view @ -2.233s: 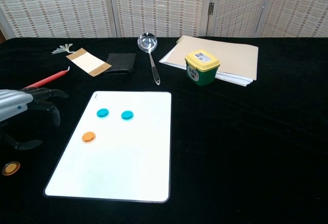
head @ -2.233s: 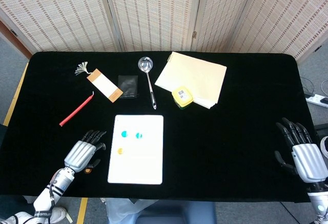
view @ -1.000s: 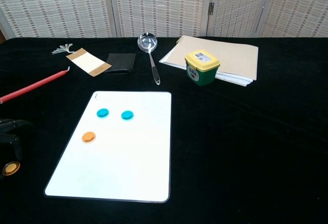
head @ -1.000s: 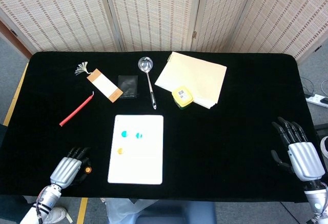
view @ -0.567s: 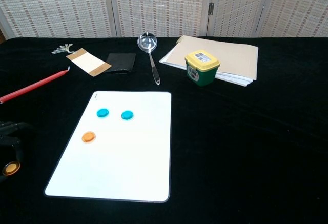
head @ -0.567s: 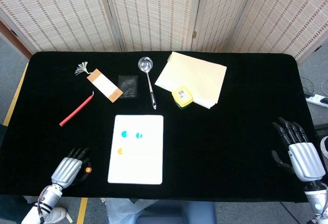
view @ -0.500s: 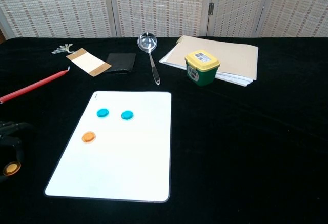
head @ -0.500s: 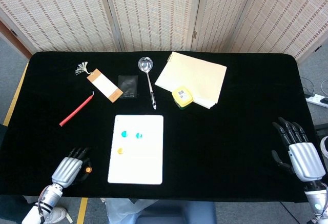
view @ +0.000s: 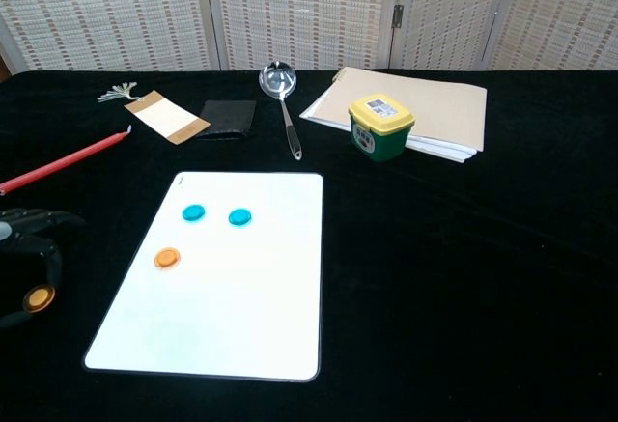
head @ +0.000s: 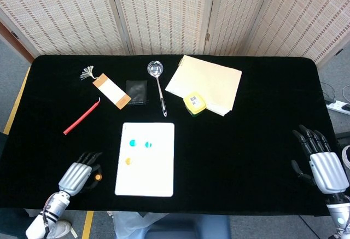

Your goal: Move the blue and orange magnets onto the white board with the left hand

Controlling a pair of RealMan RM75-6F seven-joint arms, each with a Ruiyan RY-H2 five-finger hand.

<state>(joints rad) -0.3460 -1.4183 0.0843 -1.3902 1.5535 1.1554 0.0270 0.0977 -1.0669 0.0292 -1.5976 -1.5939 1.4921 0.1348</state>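
Observation:
The white board (head: 153, 168) (view: 241, 296) lies flat near the table's front edge. On it sit two blue magnets (head: 132, 143) (head: 148, 145) and an orange magnet (head: 129, 161) (view: 167, 258). A second orange magnet (head: 98, 177) (view: 39, 298) is off the board, just left of it, pinched at the fingertips of my left hand (head: 76, 175) (view: 21, 248). My right hand (head: 324, 167) rests far off at the table's right edge, fingers spread, holding nothing.
At the back lie a red stick (head: 82, 117), a tasselled bookmark (head: 111, 91), a black wallet (head: 136, 92), a metal ladle (head: 159, 86), a yellow-lidded jar (head: 194, 103) and a cream notepad (head: 208, 81).
My left hand drew back to the front-left corner onto the loose orange magnet, then carried it slightly right and forward toward the board. The right hand barely moved.

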